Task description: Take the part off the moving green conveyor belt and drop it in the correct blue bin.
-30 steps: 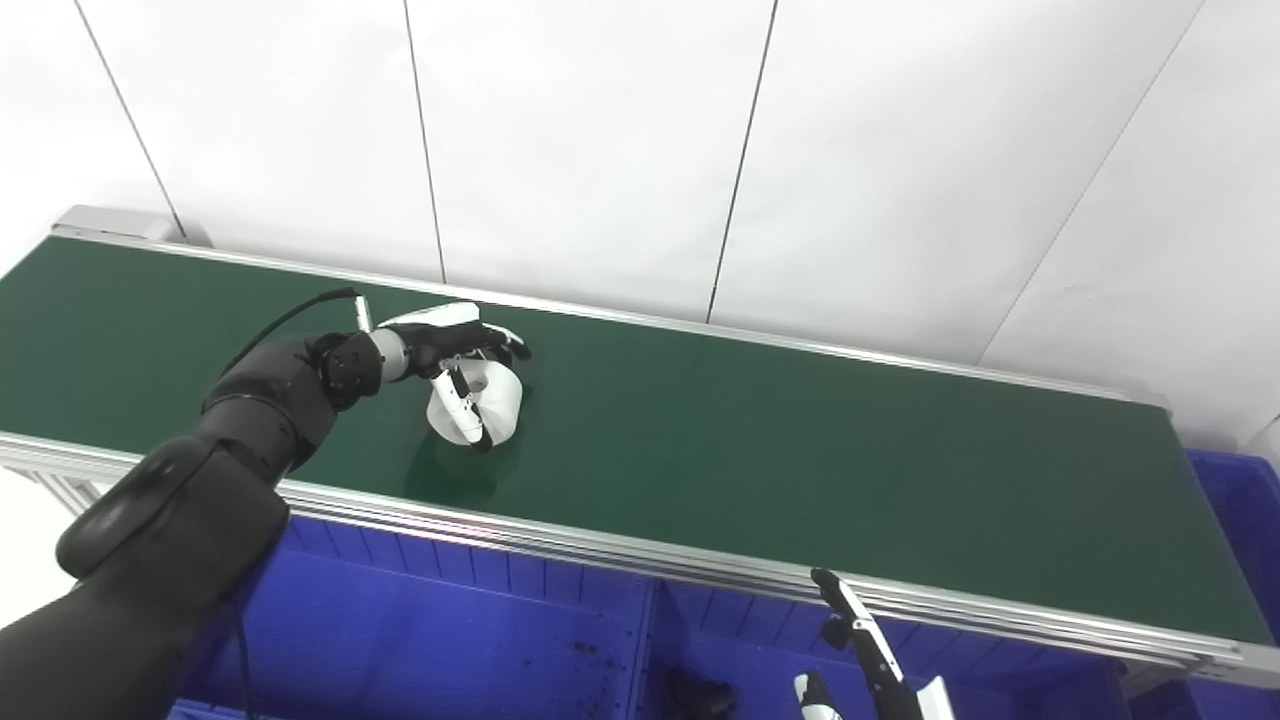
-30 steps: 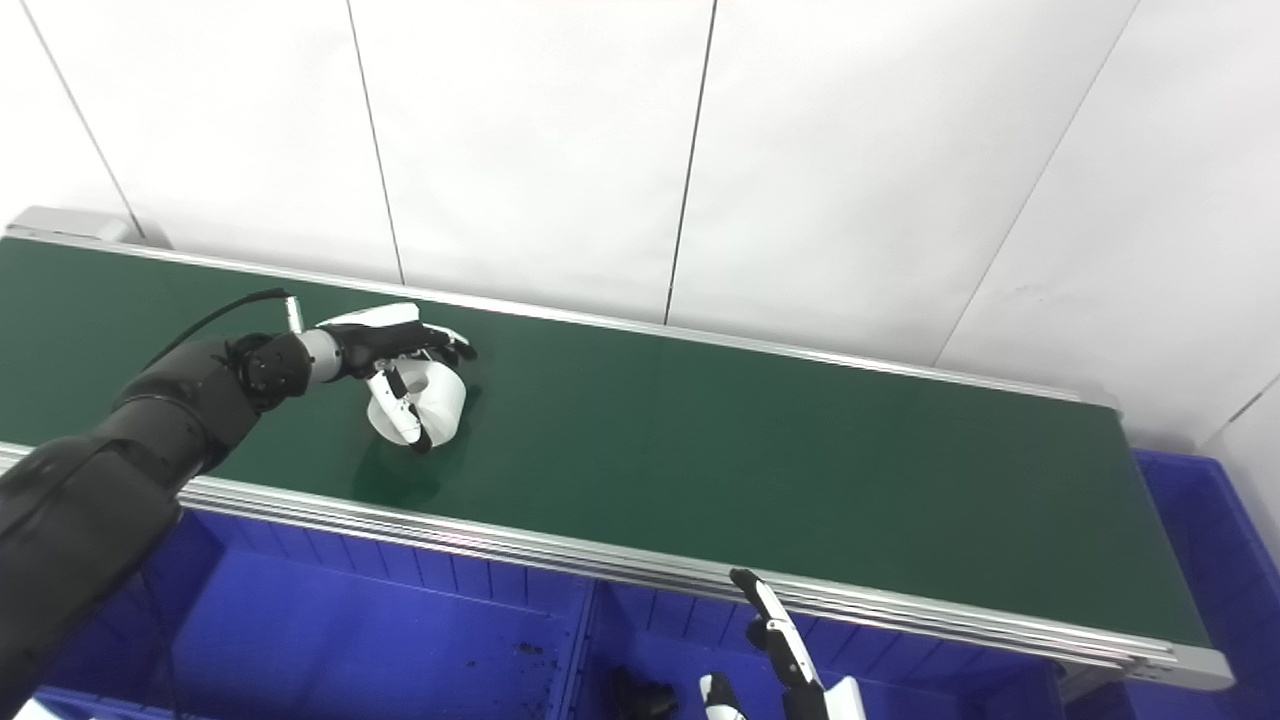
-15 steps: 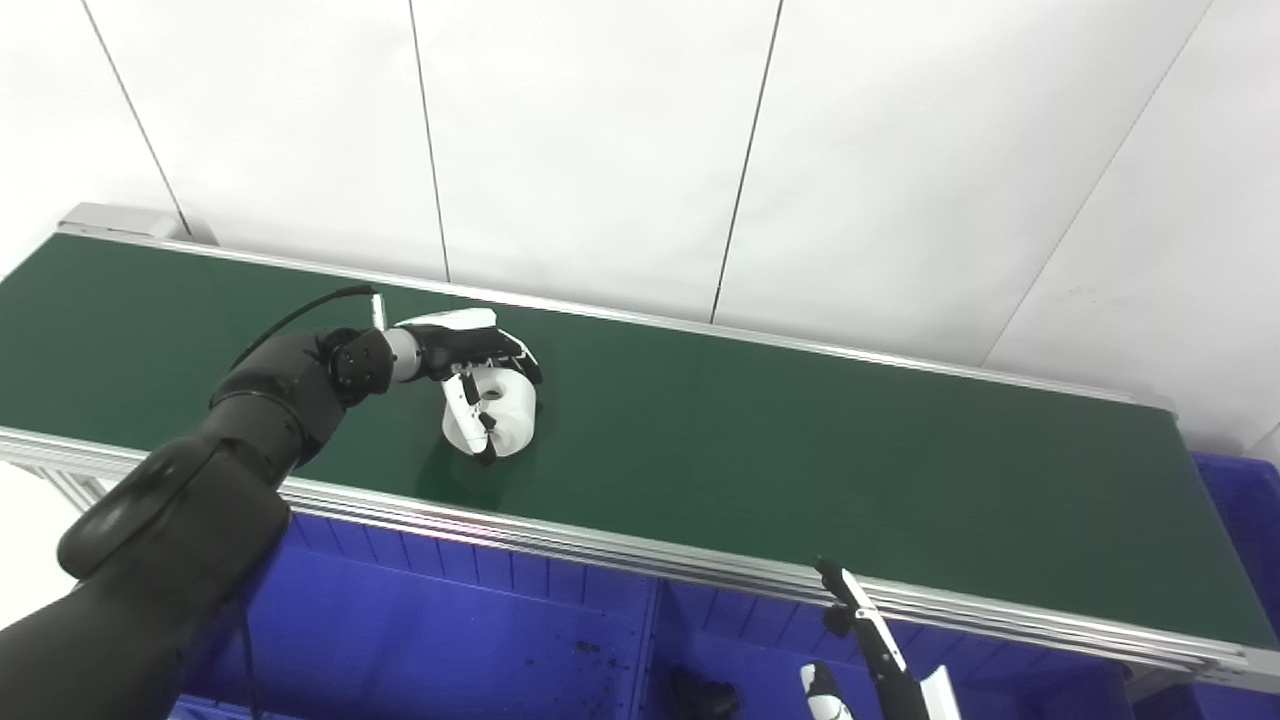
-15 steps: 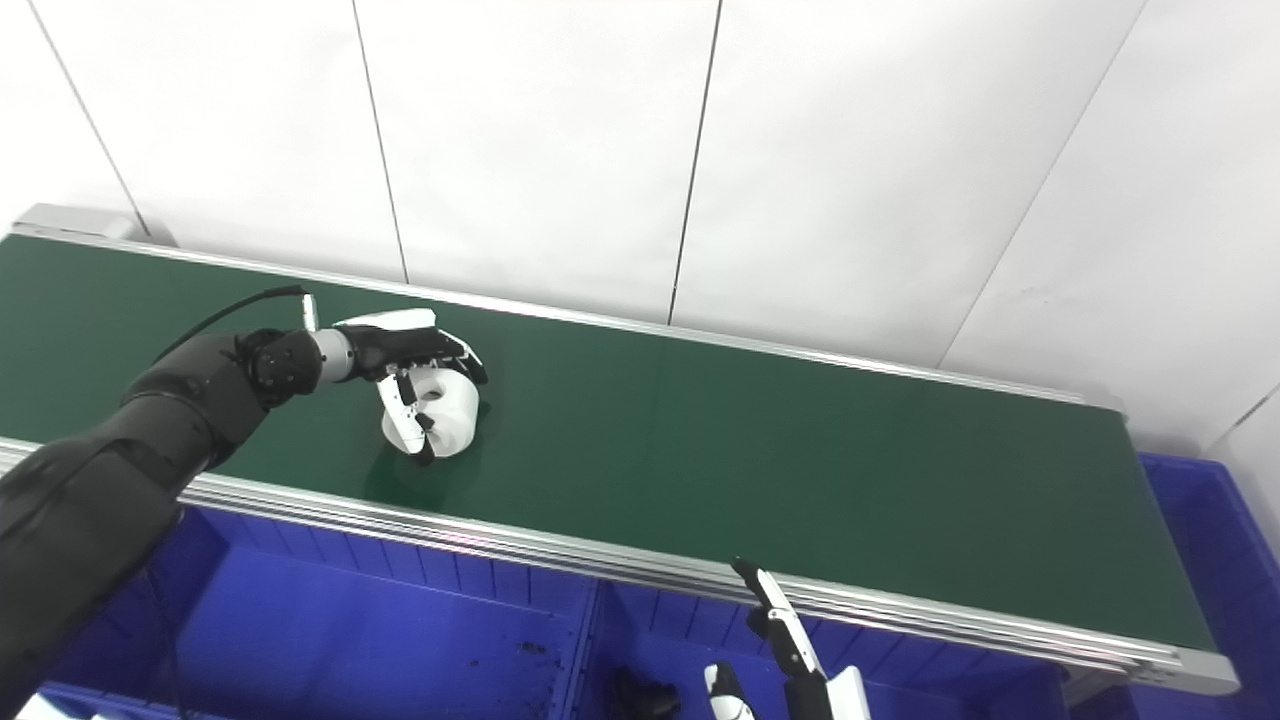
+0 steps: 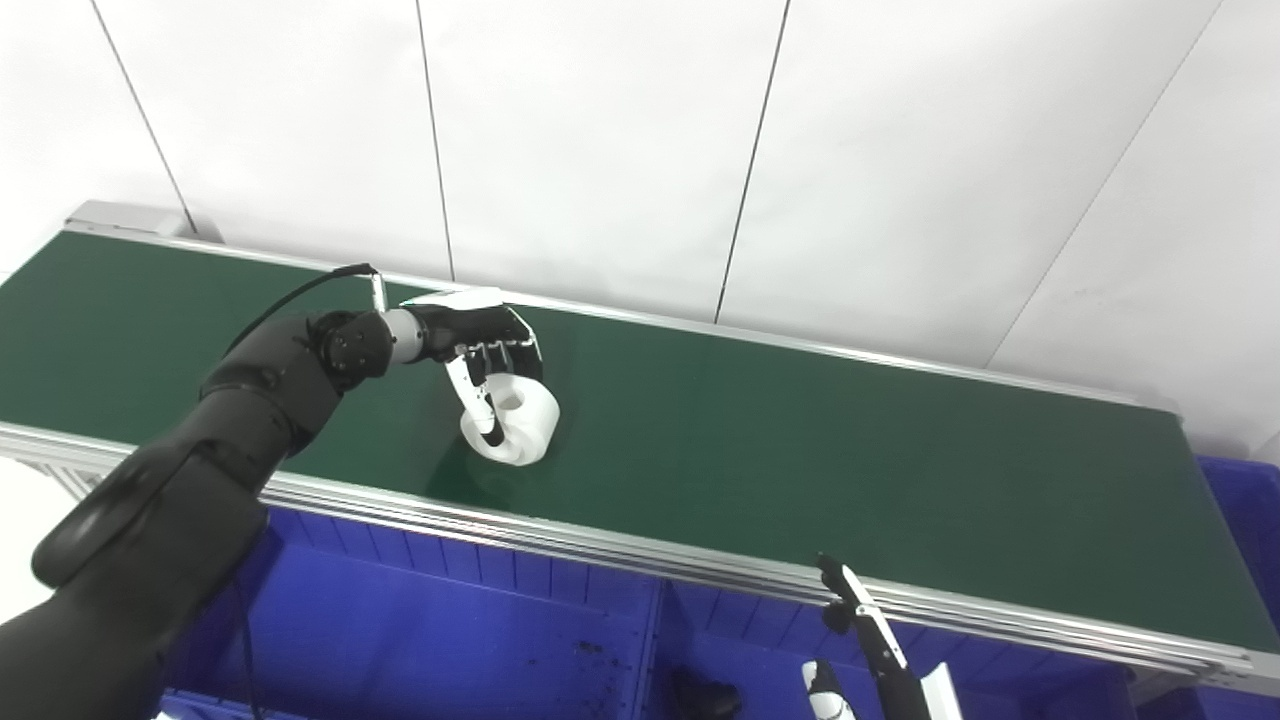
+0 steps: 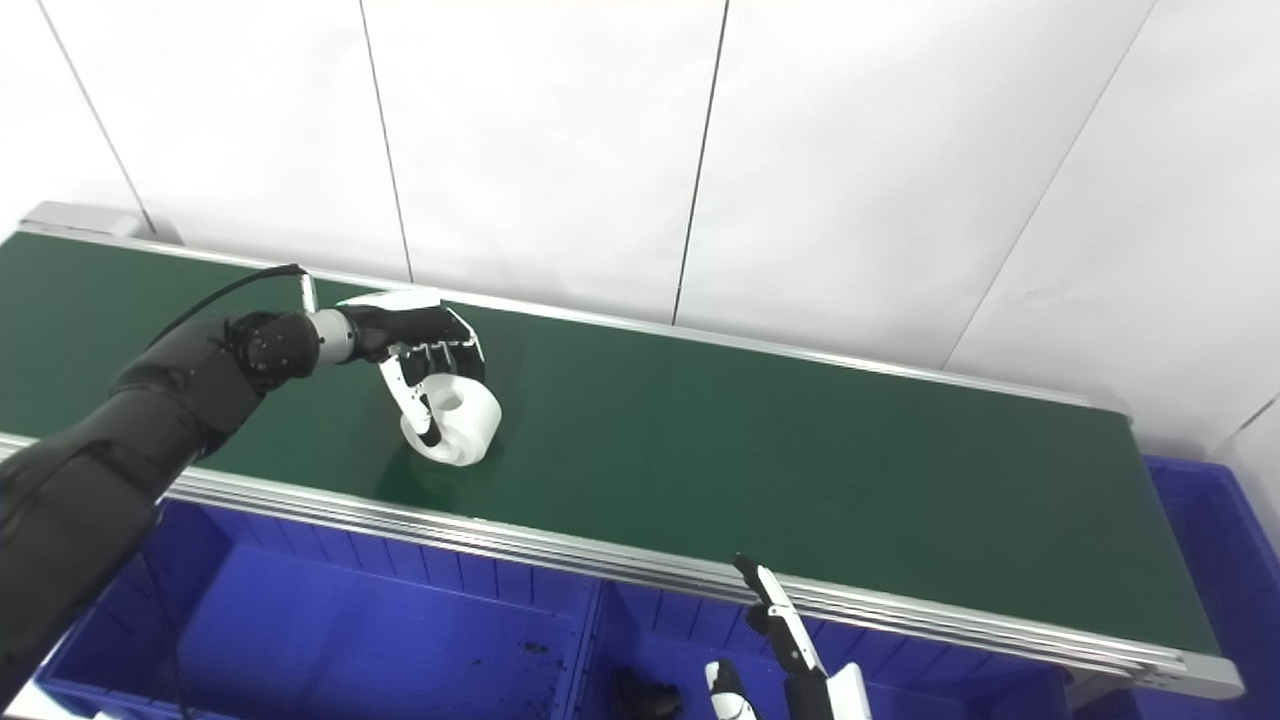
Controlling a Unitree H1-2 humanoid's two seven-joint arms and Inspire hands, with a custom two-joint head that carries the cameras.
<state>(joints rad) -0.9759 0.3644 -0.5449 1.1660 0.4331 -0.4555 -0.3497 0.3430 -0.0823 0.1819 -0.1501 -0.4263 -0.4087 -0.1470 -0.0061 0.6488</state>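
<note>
A white ring-shaped part [image 5: 527,422] with a hole in it sits on the green conveyor belt [image 5: 800,450], left of the middle. My left hand [image 5: 482,340] reaches over it from the left. Its dark fingers curl over the top and its white thumb presses the near side, so the hand is shut on the part. A faint shadow lies on the belt under the part. My right hand [image 5: 868,655] shows only at the bottom edge, in front of the belt's near rail, with its fingers apart and holding nothing.
Blue bins stand below the belt's near rail: a wide one [image 5: 450,620] at the left and another [image 5: 760,640] beside it with a small dark object [image 5: 705,695] inside. A further blue bin [image 5: 1235,500] is at the belt's right end. White wall panels rise behind.
My left hand has moved right along the belt with the white part, and its fingers have curled further over it. The right hand has hardly moved. The camera has shifted slightly.
</note>
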